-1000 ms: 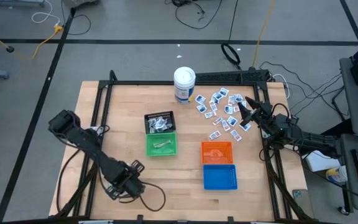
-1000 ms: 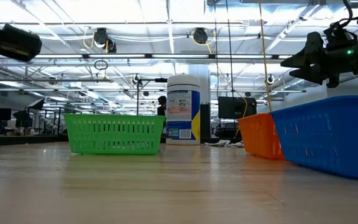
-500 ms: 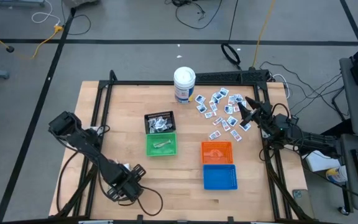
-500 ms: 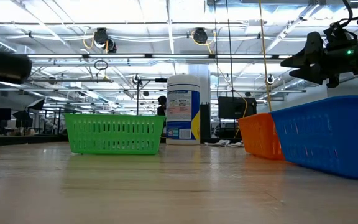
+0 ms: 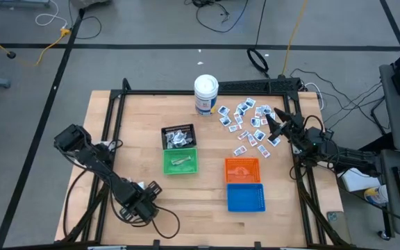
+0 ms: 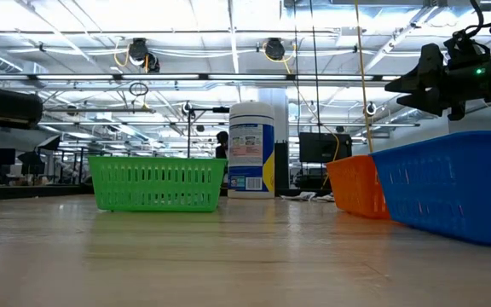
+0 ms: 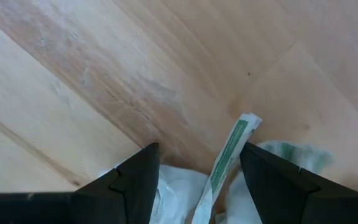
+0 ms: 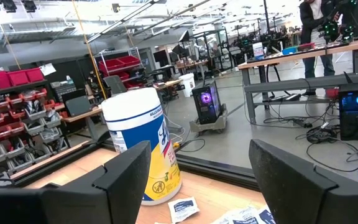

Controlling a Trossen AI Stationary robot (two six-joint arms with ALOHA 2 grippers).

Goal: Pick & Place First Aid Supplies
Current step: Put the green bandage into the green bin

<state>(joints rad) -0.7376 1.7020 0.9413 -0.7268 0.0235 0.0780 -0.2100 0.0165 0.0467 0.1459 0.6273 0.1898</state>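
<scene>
My left gripper (image 5: 139, 203) (image 7: 197, 149) points down, low over the table's near left part, and is open. Between its fingers show a narrow strip packet with green print (image 7: 227, 155) and white wrapped packets (image 7: 178, 191); one more (image 7: 286, 153) reaches out behind one finger. Many small first aid supplies (image 5: 247, 125), white squares with blue print, lie scattered at the far right. My right gripper (image 5: 273, 125) (image 8: 197, 180) hangs level above them, open with nothing between its fingers. My left gripper stands with a finger on each side of the strip packet (image 7: 219, 180). Its fingers point down. The packets run out of the picture between the fingers, so I cannot tell whether the fingers touch them.
A white canister (image 5: 205, 94) stands at the far middle. The black basket (image 5: 178, 135) holds packets, and a green basket (image 5: 180, 161) stands next to it. The orange (image 5: 242, 169) and blue (image 5: 245, 197) baskets stand right of the middle. Bare wood lies around the left gripper.
My left gripper has sunk toward the table and shifted slightly toward the near edge, staying open. My right arm has kept still.
</scene>
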